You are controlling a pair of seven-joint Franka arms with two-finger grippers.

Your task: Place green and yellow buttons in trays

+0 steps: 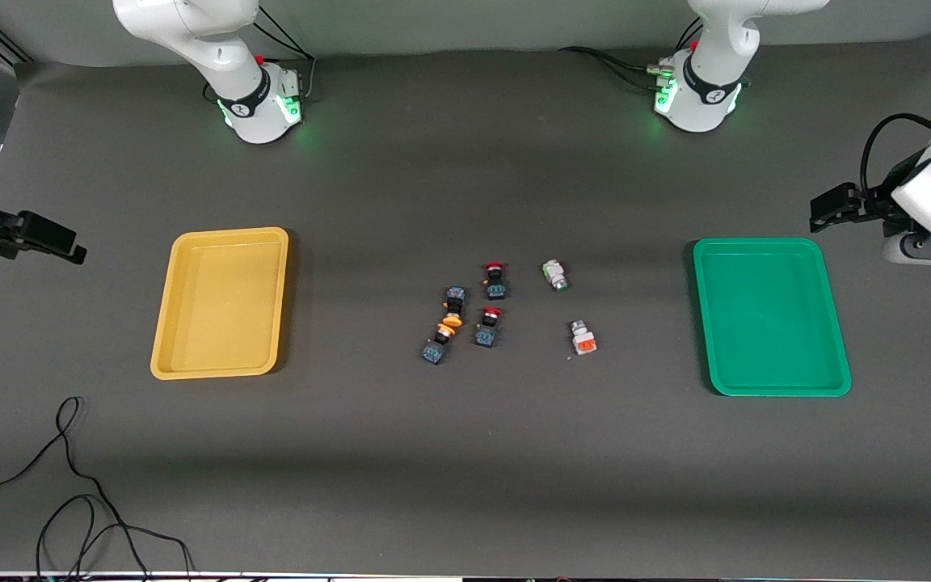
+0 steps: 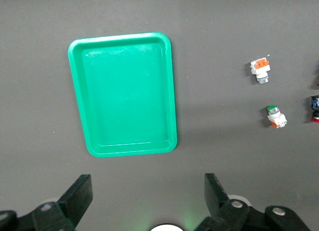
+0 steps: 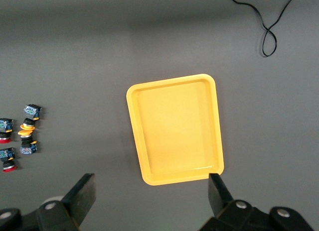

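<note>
Now left arm waits, right arm moves, both high and wide. Left gripper (image 2: pixel 144 203) fingers spread wide, holding nothing, over table beside green tray (image 1: pixel 770 316). Right gripper (image 3: pixel 152 201) likewise wide, beside yellow tray (image 1: pixel 221 301). Both trays bare. Two yellow-capped buttons (image 1: pixel 443 325) cap to cap mid-table; green-tipped button (image 1: pixel 554 275) and white-orange button (image 1: pixel 583 337) toward green tray; two red-capped switches (image 1: pixel 491 303) between.
</note>
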